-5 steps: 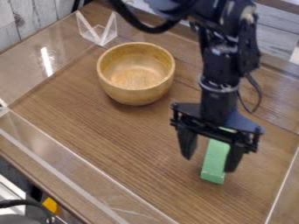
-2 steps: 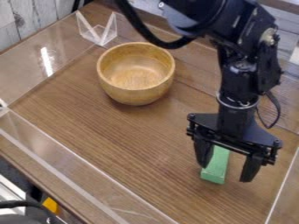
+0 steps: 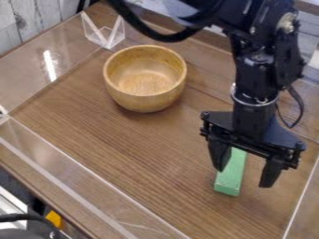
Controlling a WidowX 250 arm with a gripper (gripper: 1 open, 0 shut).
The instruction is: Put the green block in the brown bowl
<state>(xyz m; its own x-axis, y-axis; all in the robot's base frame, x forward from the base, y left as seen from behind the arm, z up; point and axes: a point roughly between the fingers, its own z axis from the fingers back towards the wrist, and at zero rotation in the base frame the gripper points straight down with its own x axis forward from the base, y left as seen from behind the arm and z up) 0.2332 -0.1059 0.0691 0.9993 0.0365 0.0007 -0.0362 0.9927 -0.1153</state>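
Observation:
A flat light-green block (image 3: 232, 176) lies on the wooden table at the lower right. My black gripper (image 3: 243, 164) points straight down over the block's upper end, its two fingers spread wide to either side of the block, open and not closed on it. The brown bowl (image 3: 145, 77), round and light wood, stands empty at the upper left of the table, well apart from the block and the gripper.
A clear plastic stand (image 3: 104, 31) sits behind the bowl at the back. Clear low walls (image 3: 75, 177) run along the table's front-left edge. Black cables hang from the arm (image 3: 264, 56) above the gripper.
The arm has shifted to the right from a second ago; the gripper has stayed open around the green block, which has not moved.

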